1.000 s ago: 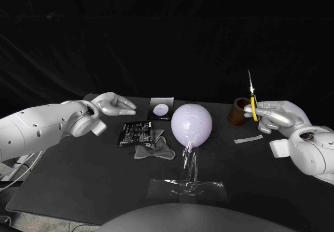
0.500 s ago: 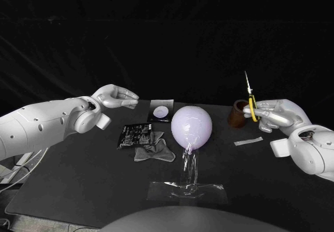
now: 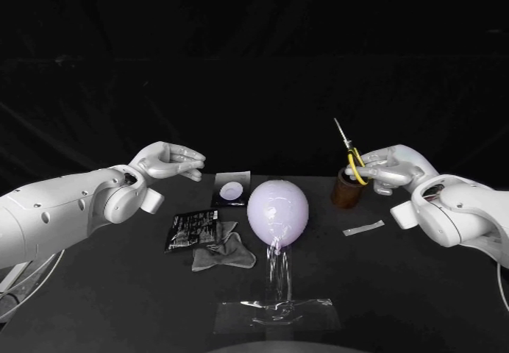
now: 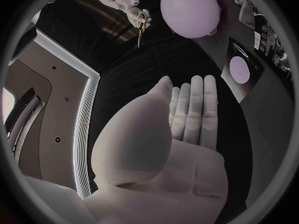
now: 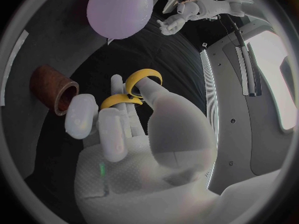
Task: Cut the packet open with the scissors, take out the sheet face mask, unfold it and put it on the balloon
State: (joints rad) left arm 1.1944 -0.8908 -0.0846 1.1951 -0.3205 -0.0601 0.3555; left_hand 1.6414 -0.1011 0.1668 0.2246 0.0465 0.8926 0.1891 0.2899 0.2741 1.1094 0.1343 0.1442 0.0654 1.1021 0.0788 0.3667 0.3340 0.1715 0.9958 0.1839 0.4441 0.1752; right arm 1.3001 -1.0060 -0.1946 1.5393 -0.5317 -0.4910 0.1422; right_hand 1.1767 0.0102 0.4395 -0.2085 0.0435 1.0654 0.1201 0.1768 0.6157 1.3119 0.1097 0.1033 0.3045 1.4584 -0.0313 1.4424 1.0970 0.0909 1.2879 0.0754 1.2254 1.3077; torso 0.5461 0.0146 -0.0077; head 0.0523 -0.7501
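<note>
Right hand (image 3: 387, 168) is up in the air and grips one pair of scissors (image 3: 353, 162), with the blades pointing up. Left hand (image 3: 168, 160) is up too, well apart from it. Its palm is open and it holds nothing.

One balloon (image 3: 276, 209) stands on one clear stand (image 3: 278, 312) in the middle of the black table (image 3: 424, 294). One black packet (image 3: 191, 228) lies just beside the balloon, on the left hand's side. One crumpled pale sheet (image 3: 225, 254) touches the packet. One dark card (image 3: 230, 190) lies behind them. One brown cup (image 3: 347, 193) stands near the right hand, with one small strip (image 3: 362, 227) close by.

Bare table lies on both sides of the stand.

The right wrist view shows fingers through the yellow loops. The left wrist view shows straight fingers side by side.
</note>
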